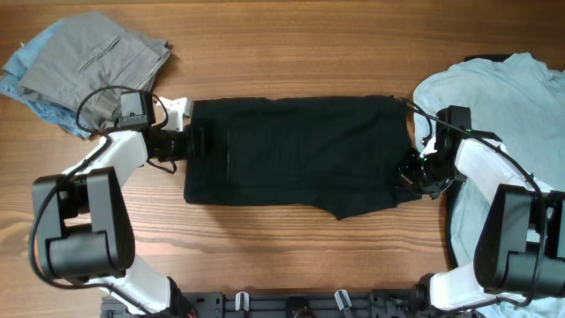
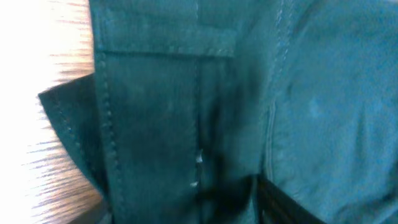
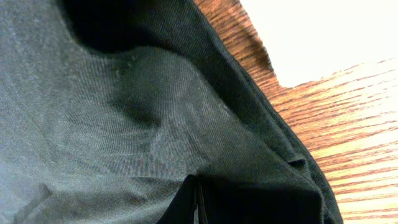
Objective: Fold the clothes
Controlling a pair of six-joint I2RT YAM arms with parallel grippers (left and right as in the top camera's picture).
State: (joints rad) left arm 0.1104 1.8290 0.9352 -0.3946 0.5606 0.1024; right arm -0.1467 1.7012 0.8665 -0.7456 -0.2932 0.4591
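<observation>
The black shorts (image 1: 291,150) lie spread flat across the middle of the table. My left gripper (image 1: 196,141) sits at their left edge and is closing on the fabric. The left wrist view is filled with the dark cloth (image 2: 186,112) and its stitched seams. My right gripper (image 1: 411,172) is at the shorts' right lower corner, shut on the cloth. The right wrist view shows the fabric (image 3: 124,124) bunched over the jaws (image 3: 194,208).
Grey trousers (image 1: 97,57) lie folded on a blue denim piece (image 1: 19,84) at the back left. A pale blue-grey T-shirt (image 1: 503,97) lies crumpled at the right edge, close to my right arm. Bare wooden table (image 1: 291,53) lies behind and in front of the shorts.
</observation>
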